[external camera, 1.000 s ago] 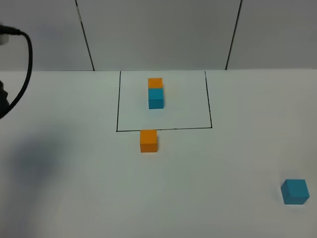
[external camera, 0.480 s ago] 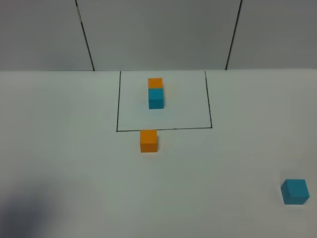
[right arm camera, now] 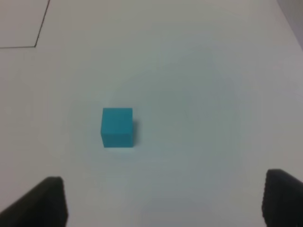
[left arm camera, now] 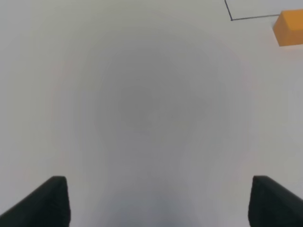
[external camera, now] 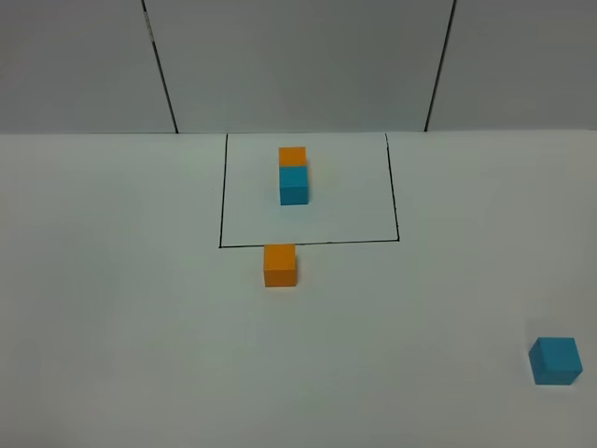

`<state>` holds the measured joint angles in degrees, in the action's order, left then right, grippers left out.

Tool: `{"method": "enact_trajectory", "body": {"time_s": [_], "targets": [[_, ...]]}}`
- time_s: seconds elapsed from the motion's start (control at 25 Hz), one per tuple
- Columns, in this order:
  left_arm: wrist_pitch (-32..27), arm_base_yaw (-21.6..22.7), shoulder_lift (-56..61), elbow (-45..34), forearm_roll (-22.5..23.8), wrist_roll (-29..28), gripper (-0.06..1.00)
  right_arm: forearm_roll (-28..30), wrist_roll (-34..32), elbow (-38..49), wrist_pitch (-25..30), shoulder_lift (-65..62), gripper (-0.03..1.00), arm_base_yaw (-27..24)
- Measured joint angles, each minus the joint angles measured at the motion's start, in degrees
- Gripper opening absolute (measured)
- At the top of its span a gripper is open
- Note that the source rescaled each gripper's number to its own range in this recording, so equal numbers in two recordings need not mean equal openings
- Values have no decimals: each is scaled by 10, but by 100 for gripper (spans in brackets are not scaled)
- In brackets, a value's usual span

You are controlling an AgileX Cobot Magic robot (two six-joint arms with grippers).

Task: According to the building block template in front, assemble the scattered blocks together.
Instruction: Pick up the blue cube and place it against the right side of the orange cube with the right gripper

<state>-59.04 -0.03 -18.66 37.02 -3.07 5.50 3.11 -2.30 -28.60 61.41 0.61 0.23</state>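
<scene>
On table (external camera: 140,327), orange block (external camera: 280,264), teal block (external camera: 556,360) well apart; left pincer (left arm camera: 158,203), right pincer (right arm camera: 165,201) released.

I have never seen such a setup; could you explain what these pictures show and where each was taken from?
This is a two-armed robot at a white table. One picture comes from a camera mounted high, with no arm in sight. The other two come from a camera on each wrist, looking past dark fingertips. The left gripper and right gripper are open and hold nothing. A black-lined frame encloses the template, an orange cube joined to a teal one. The loose orange cube sits just outside the frame. The loose teal cube lies far to the right, before the right gripper.
</scene>
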Motion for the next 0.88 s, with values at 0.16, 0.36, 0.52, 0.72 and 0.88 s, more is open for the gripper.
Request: {"method": "enact_trajectory", "body": {"time_s": [0.16,0.36,0.52,0.72,0.88], "targets": [[-13,0,66,-33,-8,9,73,0,0,0,0,0,70,0],[-14,0,135,-63,-13,26,72,0,0,0,0,0,70,0],[-14,0,181,-75,-15,28,72,0,0,0,0,0,70,0],[-14,0,190,-79,-15,28,72,0,0,0,0,0,70,0],[-14,0,190,-79,-15,24,72,0,0,0,0,0,70,0]]}}
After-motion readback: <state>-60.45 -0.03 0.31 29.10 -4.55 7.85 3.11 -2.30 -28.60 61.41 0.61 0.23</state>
